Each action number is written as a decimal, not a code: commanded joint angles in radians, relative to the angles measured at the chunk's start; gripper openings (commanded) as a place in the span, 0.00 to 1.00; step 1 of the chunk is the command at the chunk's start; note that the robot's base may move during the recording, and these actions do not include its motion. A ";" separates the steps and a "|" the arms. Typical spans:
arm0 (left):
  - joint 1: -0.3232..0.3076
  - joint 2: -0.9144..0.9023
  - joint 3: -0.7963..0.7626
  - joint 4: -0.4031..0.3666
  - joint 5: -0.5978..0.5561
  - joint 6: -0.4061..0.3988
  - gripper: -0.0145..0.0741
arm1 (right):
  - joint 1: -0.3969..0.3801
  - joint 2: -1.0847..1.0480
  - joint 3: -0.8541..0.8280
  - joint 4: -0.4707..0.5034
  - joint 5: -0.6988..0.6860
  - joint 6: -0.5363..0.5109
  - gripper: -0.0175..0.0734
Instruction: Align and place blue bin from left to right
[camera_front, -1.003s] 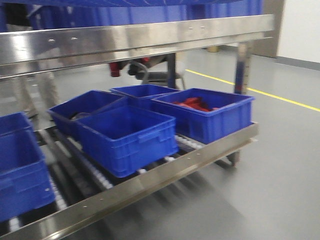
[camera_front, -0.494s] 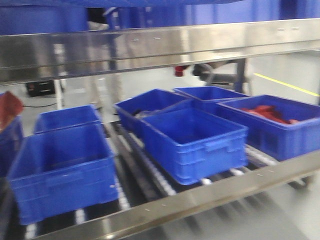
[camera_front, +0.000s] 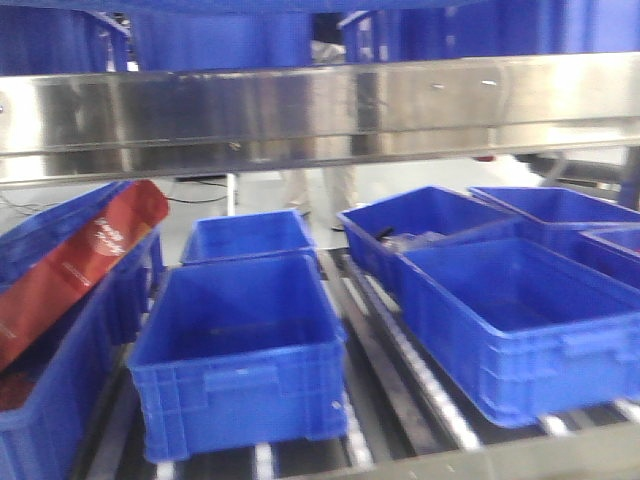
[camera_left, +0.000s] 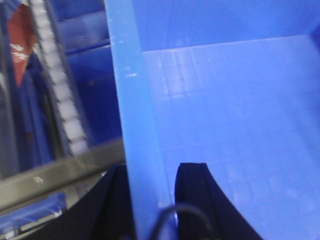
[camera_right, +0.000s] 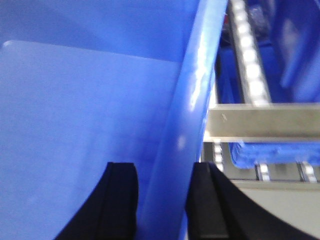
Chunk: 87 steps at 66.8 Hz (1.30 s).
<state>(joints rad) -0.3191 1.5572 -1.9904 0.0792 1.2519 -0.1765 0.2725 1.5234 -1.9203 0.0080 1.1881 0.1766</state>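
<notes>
The blue bin (camera_left: 225, 100) fills both wrist views, and I look down into its smooth pale-blue inside (camera_right: 75, 125). My left gripper (camera_left: 152, 200) is shut on the bin's left rim (camera_left: 135, 110), one black finger outside and one inside the wall. My right gripper (camera_right: 162, 200) is shut on the opposite rim (camera_right: 195, 100) in the same way. The bin hangs in front of the roller rack, above its steel front rail (camera_right: 265, 122). I cannot make out the held bin or either gripper in the front view.
A steel shelf beam (camera_front: 320, 110) crosses the front view. Below it, several blue bins stand on roller tracks (camera_front: 420, 370): one front centre (camera_front: 240, 360), one front right (camera_front: 520, 320), others behind (camera_front: 248, 236). A red packet (camera_front: 80, 260) leans in the left bin.
The front view has swept left along the rack, so the bins slid rightward in frame. The bin with the red packet came into sight at the left.
</notes>
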 joint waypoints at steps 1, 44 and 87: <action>-0.005 -0.035 -0.016 -0.001 -0.048 0.008 0.04 | -0.009 -0.009 -0.012 -0.068 -0.059 0.018 0.12; -0.005 -0.035 -0.016 -0.001 -0.048 0.008 0.04 | -0.009 -0.009 -0.012 -0.068 -0.059 0.018 0.12; -0.005 -0.035 -0.016 -0.001 -0.048 0.008 0.04 | -0.009 -0.009 -0.012 -0.068 -0.059 0.018 0.12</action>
<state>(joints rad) -0.3191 1.5572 -1.9904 0.0792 1.2519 -0.1765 0.2725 1.5257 -1.9203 0.0061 1.1881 0.1766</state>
